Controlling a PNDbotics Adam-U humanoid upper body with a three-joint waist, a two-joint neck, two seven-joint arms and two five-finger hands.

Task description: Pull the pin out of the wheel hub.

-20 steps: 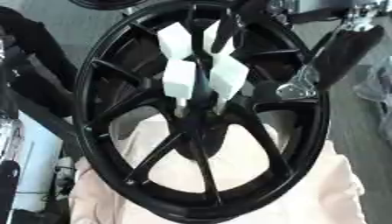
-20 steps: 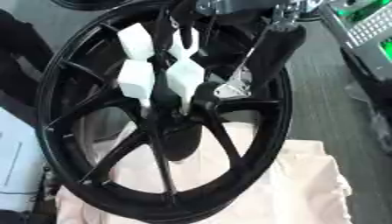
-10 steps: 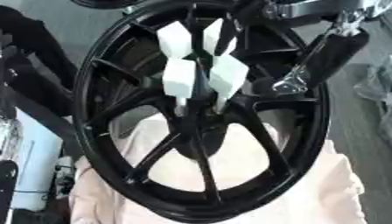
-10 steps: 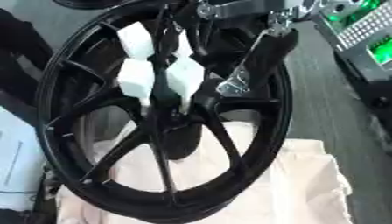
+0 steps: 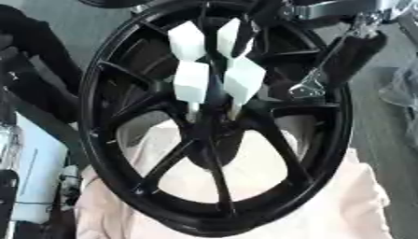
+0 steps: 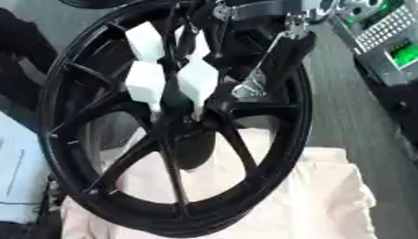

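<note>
R hand (image 5: 214, 65) at upper centre of frame, black fingers at back right one of four white blocks on wheel hub (image 5: 211, 122); pin itself not discernible, presumably under the fingers. Judgement: pull straight along hub axis, w/o twisting sideways, since spokes crowd the fingers. Open room only toward camera; black rim (image 5: 339, 135) rings the hand, pale cloth (image 5: 343, 205) lower frame; L hand at far left edge.

Pale pink cloth (image 5: 343, 205) (rumpled) beside grey keypad device (image 6: 390, 32).
</note>
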